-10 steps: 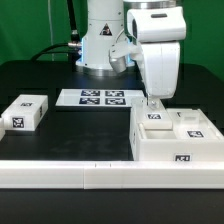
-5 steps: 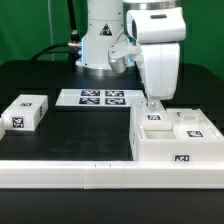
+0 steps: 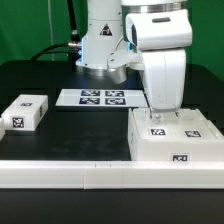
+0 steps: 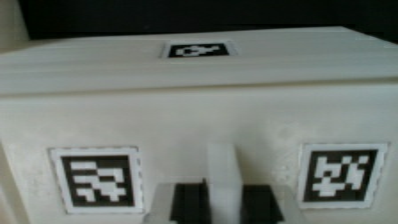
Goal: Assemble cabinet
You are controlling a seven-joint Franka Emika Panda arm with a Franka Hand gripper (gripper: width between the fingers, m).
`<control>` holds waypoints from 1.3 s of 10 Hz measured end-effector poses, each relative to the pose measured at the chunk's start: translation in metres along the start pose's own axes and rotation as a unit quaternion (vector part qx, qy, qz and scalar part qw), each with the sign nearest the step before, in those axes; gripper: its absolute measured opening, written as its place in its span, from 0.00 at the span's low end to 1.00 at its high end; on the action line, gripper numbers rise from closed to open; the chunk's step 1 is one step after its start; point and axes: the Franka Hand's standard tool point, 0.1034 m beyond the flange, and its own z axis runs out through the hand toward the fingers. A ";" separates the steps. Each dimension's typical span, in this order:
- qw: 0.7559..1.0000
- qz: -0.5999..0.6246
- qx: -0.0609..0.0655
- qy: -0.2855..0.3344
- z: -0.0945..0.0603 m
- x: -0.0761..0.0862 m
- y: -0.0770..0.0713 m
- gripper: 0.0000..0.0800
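Claw astride a thin upright wall of the large white plastic tagged cabinet, on the black surface toward the exterior view's right. Your wrist view crops both dark fingers; they pinch the wall.

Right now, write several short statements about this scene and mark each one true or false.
1. The small white tagged block lies at the exterior view's left, apart from the large white tagged plastic cabinet. True.
2. The thin flat white marker board rests on top of the cabinet. False: it lies on the black table, off the cabinet.
3. The gripper is down at the cabinet's top. True.
4. The gripper holds the small block. False: the block lies alone on the table, away from the arm.
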 end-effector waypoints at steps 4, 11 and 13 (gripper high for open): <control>1.000 0.000 0.009 -0.001 0.000 0.000 0.000 0.09; 1.000 0.002 0.009 -0.001 0.000 0.000 -0.001 0.99; 0.999 0.044 -0.001 -0.009 -0.014 -0.002 -0.015 1.00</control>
